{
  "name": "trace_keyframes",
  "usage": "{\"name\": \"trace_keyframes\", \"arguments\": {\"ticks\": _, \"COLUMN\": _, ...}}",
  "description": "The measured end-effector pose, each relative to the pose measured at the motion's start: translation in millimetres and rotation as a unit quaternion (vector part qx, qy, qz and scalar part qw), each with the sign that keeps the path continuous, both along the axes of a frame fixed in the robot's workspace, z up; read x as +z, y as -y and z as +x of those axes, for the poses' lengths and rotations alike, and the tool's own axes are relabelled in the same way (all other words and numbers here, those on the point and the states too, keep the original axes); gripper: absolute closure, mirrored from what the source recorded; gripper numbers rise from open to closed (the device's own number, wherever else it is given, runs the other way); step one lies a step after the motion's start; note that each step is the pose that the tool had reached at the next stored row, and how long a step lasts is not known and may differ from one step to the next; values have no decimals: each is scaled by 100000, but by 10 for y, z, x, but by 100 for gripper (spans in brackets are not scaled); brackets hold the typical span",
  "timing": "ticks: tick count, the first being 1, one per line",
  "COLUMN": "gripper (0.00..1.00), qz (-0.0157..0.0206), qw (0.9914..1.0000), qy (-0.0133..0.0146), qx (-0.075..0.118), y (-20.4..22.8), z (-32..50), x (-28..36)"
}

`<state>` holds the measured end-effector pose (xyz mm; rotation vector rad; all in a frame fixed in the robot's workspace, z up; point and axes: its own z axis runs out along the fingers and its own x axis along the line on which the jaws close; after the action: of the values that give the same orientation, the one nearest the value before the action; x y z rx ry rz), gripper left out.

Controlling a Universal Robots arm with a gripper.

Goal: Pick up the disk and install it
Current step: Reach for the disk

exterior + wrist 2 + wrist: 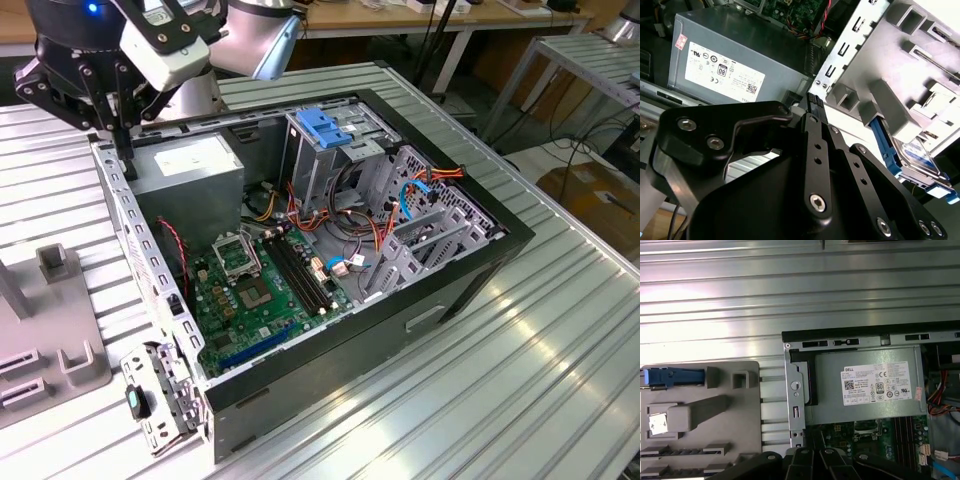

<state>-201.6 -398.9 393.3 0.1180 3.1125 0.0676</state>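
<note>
Black and angular, the gripper point(127, 160) hangs from the arm point(250, 40) over the far corner of the open computer case point(340, 365), on the exterior view's left. Its tip is down by the perforated rear wall point(135, 235) and just beside the grey power supply box point(190, 170) with its white sticker. The gripper is closed. The disk point(916, 150) is outside the case and apart from the gripper. It sits in a slot of the grey plastic fixture point(715, 430), which lies on the ribbed metal table point(560, 330) next to the case, with a strip of bare table between the two. In the second wrist view the disk's printed label and one blue side rail show under the fixture's grey blocks. In the first wrist view it is seen edge-on as a long blue strip at the fixture's outer edge. In the exterior view the fixture lies flat at the exterior view's left, beside the rear wall. Inside the case, past the power supply box, the green motherboard point(260, 290) lies on the floor. Beyond it stands the tall grey drive cage point(310, 160), topped by a blue plastic latch point(325, 125). Loose red, orange and blue cables point(350, 255) trail between the drive cage and the motherboard.
</note>
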Motion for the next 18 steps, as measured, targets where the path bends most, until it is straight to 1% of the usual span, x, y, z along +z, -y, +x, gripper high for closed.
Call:
{"name": "trace_keyframes", "arguments": {"ticks": 3, "gripper": 89, "qz": 1, "qw": 100000, "qy": 3, "qx": -1, "y": 0, "z": -46, "x": 0}}
{"name": "trace_keyframes", "arguments": {"ticks": 7, "gripper": 89, "qz": 4, "qw": 100000, "qy": 3, "qx": 0, "y": 0, "z": -129, "x": -1}}
{"name": "trace_keyframes", "arguments": {"ticks": 12, "gripper": 89, "qz": 1, "qw": 100000, "qy": 2, "qx": -1, "y": 0, "z": -172, "x": -1}}
{"name": "trace_keyframes", "arguments": {"ticks": 17, "gripper": 89, "qz": 4, "qw": 100000, "qy": 3, "qx": -8, "y": 0, "z": -184, "x": -1}}
{"name": "trace_keyframes", "arguments": {"ticks": 18, "gripper": 89, "qz": 2, "qw": 100000, "qy": 3, "qx": 3, "y": 0, "z": -201, "x": -1}}
